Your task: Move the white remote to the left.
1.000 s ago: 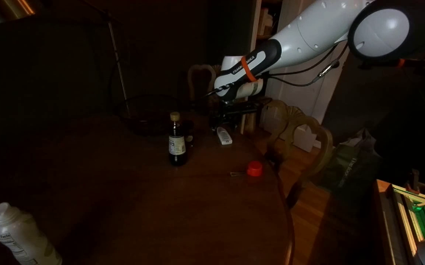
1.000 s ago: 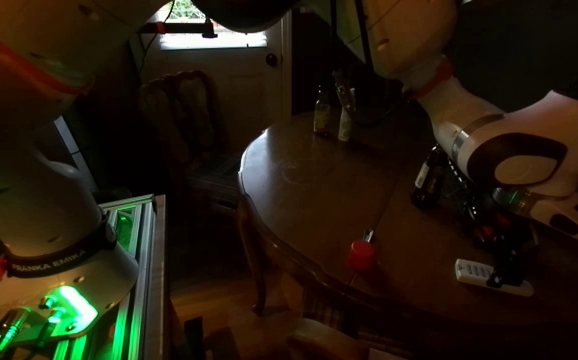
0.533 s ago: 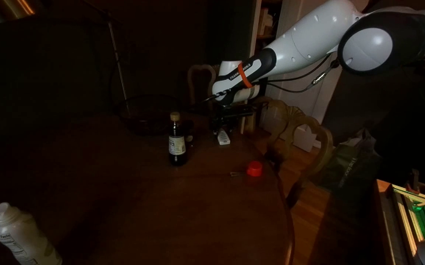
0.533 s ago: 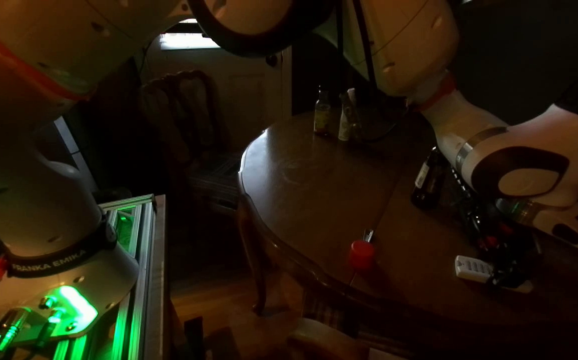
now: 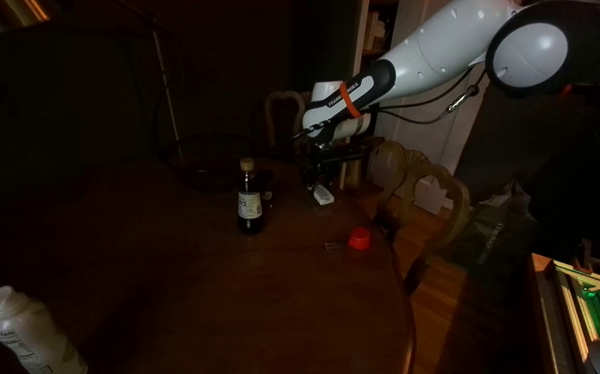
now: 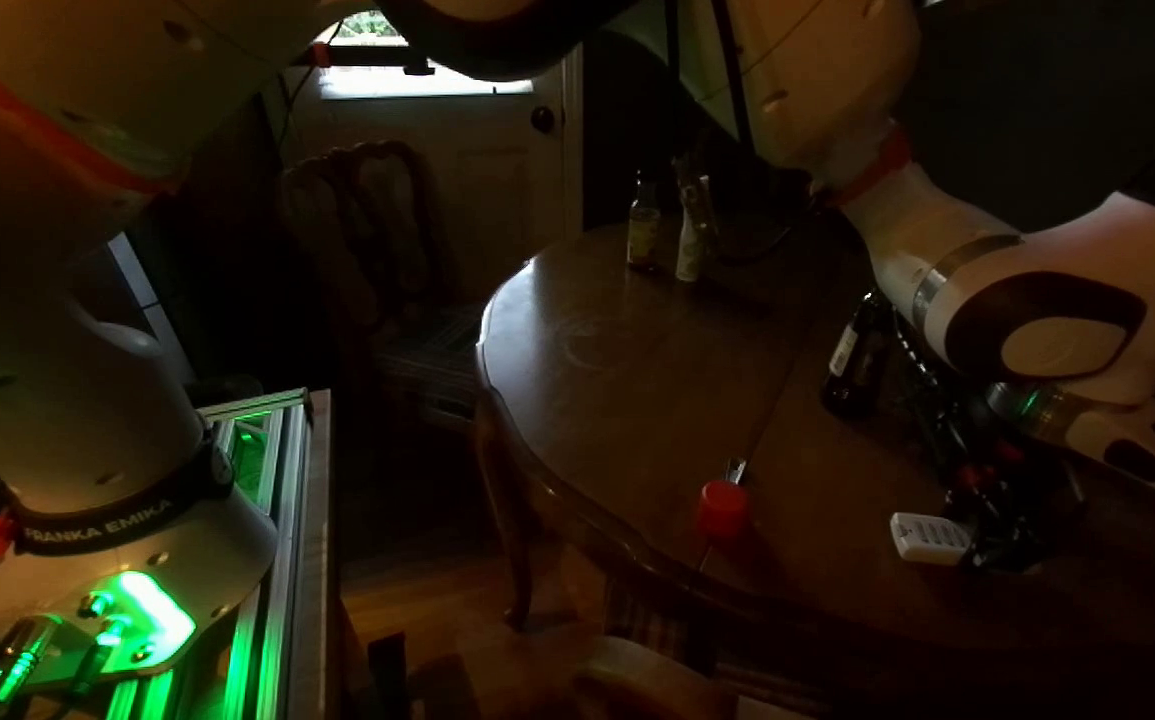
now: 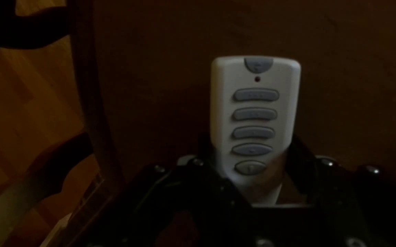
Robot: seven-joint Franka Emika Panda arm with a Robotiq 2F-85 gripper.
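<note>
The white remote (image 7: 256,103) has rows of grey buttons and points up and away from my gripper (image 7: 251,149) in the wrist view. Both dark fingers press against its sides, and its lower end is partly hidden among them. In an exterior view the remote (image 5: 323,195) sticks out below the gripper (image 5: 316,186), with a faint reflection on the tabletop under it, so it seems slightly raised. Its button end (image 6: 929,540) also shows in an exterior view, the rest covered by the gripper (image 6: 999,548).
A dark bottle with a pale label (image 5: 250,205) stands near the remote. A red object (image 5: 359,238) lies close to the table edge (image 5: 406,311), beside a small metal piece. A white can (image 5: 35,332) stands at the far end. Chairs (image 5: 450,208) border the table.
My gripper went down around the remote, shut on it and rose a little. The remote came up off the table with it and shifted slightly. Bottle and red object have stayed put.
</note>
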